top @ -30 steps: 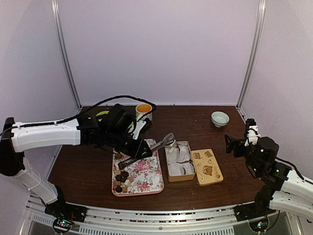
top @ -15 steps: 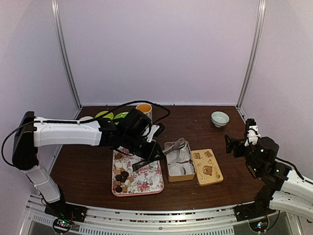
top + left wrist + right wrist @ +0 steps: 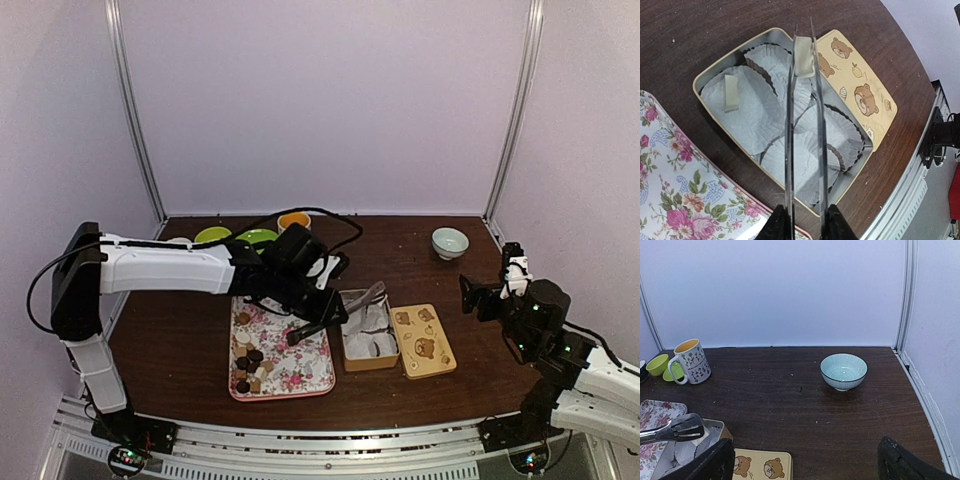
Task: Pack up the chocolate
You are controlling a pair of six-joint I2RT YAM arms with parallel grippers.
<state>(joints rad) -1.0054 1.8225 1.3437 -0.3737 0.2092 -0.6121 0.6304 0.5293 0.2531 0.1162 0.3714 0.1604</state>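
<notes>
My left gripper [image 3: 303, 331] [image 3: 805, 222] is shut on the handle end of long metal tongs [image 3: 790, 150]. The tong tips pinch one pale blocky chocolate [image 3: 803, 50] above the far side of the open tin [image 3: 697, 80]. Another pale piece [image 3: 731, 92] lies in a white paper cup in the tin. Several dark and pale chocolates [image 3: 248, 365] sit at the near left of the floral tray [image 3: 295, 365]. My right gripper [image 3: 470, 297] [image 3: 807, 465] is open and empty, well right of the tin.
The tin's bear-print lid [image 3: 422, 340] lies flat just right of the tin [image 3: 368, 364]. A blue bowl [image 3: 449, 242] stands at the back right. A mug [image 3: 294, 220] and green bowls [image 3: 213, 236] stand at the back left.
My left arm has swung right from over the tray, carrying the tongs and the pale piece over the tin. The right arm has not moved.
</notes>
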